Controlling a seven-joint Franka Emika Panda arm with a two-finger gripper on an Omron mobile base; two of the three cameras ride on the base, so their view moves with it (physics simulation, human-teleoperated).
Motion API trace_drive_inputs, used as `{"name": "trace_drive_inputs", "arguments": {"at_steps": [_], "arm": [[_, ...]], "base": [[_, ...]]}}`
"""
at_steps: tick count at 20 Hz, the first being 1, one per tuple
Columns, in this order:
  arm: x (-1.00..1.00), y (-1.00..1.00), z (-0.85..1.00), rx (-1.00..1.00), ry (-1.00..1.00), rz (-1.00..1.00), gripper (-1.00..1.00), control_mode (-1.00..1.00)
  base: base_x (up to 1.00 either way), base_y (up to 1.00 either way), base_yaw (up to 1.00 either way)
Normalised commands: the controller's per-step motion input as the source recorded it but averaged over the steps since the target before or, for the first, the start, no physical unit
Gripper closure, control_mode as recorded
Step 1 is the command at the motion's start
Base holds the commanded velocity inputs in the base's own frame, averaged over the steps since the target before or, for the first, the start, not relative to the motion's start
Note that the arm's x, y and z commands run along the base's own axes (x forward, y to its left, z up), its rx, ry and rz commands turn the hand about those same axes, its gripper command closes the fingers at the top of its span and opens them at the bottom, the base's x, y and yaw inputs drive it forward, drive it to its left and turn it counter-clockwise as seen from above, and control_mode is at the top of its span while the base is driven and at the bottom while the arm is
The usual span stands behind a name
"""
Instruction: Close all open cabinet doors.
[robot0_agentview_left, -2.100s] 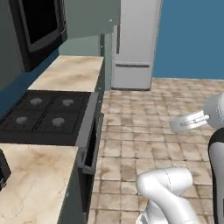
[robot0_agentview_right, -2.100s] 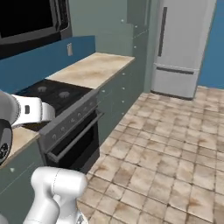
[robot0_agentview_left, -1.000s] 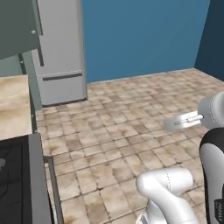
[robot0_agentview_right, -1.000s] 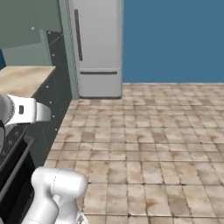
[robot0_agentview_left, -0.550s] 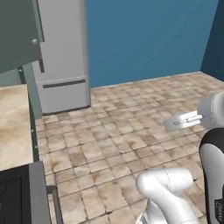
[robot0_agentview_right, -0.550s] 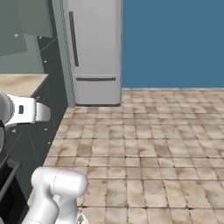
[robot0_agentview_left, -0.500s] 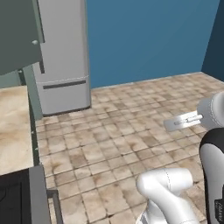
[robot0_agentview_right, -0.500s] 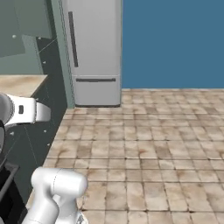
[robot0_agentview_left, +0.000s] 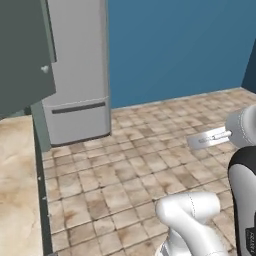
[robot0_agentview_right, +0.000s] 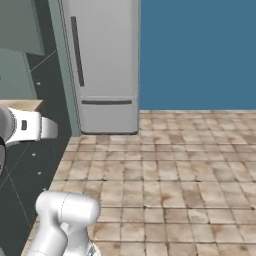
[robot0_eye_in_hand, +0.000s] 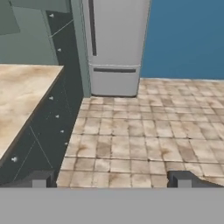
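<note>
Far up-left of the pincer (robot0_eye_in_hand: 109, 178) hangs an open cabinet door (robot0_agentview_left: 25, 55) w/ small knob. Counter (robot0_eye_in_hand: 22, 100) is left of pincer, fridge (robot0_eye_in_hand: 114, 43) straight ahead. Pincer fingers spread wide apart, pinching nothing, above tile floor (robot0_eye_in_hand: 144, 140).

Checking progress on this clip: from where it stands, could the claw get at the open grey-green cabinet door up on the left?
Probably not yet. The claw is open, low and aimed at the tiled floor; the open grey-green cabinet door hangs higher and off to the left, apart from it.
</note>
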Motion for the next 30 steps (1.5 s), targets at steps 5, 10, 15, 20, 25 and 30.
{"name": "trace_drive_inputs", "arguments": {"at_steps": [5,10,15,20,25,30], "arm": [[0.0,0.0,0.0,0.0,0.0,0.0,-1.0,1.0],[0.0,0.0,0.0,0.0,0.0,0.0,-1.0,1.0],[0.0,0.0,0.0,0.0,0.0,0.0,-1.0,1.0],[0.0,0.0,0.0,0.0,0.0,0.0,-1.0,1.0],[0.0,0.0,0.0,0.0,0.0,0.0,-1.0,1.0],[0.0,0.0,0.0,0.0,0.0,0.0,-1.0,1.0]], "base": [[0.94,-0.05,0.0],[0.94,-0.08,0.03],[0.73,-0.03,0.41],[0.5,-0.07,0.7],[0.51,-0.08,0.68],[0.53,-0.15,0.57]]}}
